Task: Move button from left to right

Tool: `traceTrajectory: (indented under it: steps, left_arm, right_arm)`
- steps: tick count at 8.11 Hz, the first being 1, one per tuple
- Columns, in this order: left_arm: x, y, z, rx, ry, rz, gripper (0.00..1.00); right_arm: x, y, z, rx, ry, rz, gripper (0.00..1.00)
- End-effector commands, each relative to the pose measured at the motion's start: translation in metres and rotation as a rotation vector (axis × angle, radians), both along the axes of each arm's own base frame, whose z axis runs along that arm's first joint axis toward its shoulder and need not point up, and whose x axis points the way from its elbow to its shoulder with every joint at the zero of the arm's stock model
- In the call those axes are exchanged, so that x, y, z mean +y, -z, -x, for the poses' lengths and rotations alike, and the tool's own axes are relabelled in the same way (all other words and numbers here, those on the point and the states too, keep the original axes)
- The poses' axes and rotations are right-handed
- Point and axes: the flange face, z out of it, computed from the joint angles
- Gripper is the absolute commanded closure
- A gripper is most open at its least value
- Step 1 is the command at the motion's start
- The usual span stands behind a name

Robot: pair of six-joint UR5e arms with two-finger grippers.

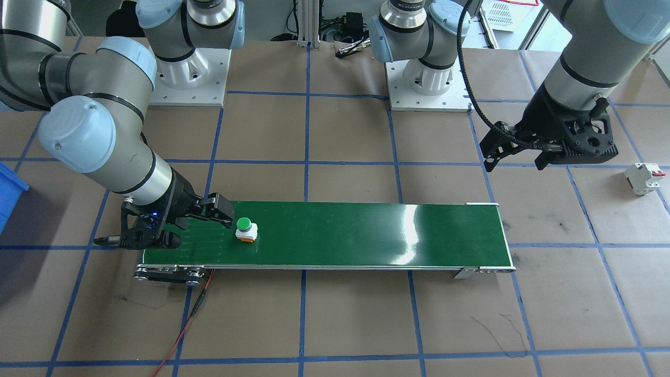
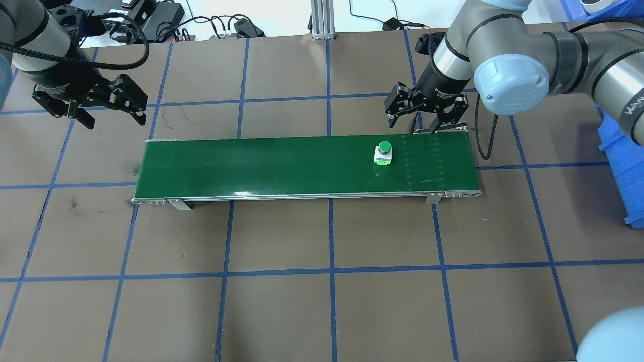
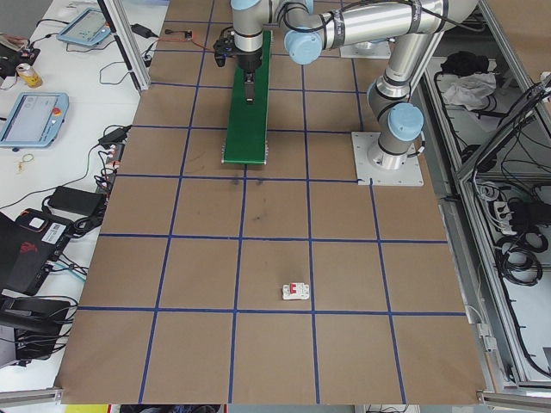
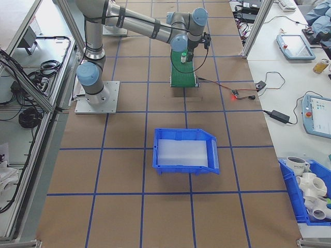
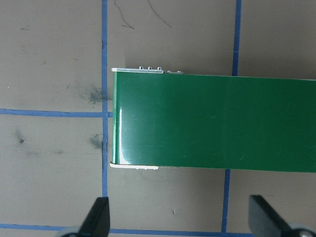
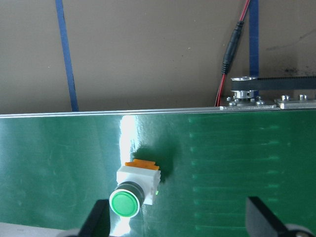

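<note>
**Button sitting on the belt's right end, right gripper poised beside it**

The button (image 2: 384, 153) is standing upright on the green conveyor belt (image 2: 261, 163), toward the belt's right-hand end and nearer its far edge. That is putting it within easy reach of the right gripper (image 2: 426, 111), which is hanging just beyond the belt's far edge with its fingers spread wide and nothing between them. In the right wrist view the button (image 6: 134, 190) is showing low in frame, close to one finger rather than centred in the gap, so I judge a small sideways correction is needed before any closing.

The left gripper (image 2: 90, 107) is hovering off the belt's opposite end, above bare table, likewise released and holding nothing; it looks parked clear of the job.

The button itself is showing a round glossy green cap on a dark collar, a boxy white-grey body beneath, and an orange base peeking out at one side. It is small beside either gripper, so it looks likely to tip if nudged.

A white circuit breaker (image 1: 645, 178) is lying on the table, well apart from the belt.
</note>
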Motion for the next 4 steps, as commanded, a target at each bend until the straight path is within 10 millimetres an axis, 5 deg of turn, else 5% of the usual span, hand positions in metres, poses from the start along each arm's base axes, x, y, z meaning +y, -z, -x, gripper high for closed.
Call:
traceTrajectory:
  steps: [1, 2, 4]
  left_arm:
    - [-0.003, -0.003, 0.000, -0.001, 0.001, 0.012, 0.00]
    - [-0.003, 0.005, -0.001, 0.000, 0.001, -0.004, 0.00]
    - [-0.003, 0.004, -0.001, -0.001, 0.001, 0.000, 0.00]
  right_arm:
    - [-0.007, 0.026, -0.006, 0.024, -0.006, -0.029, 0.04]
    - [-0.004, 0.051, -0.003, 0.056, -0.008, -0.073, 0.04]
    - [-0.001, 0.064, -0.001, 0.079, -0.003, -0.098, 0.06]
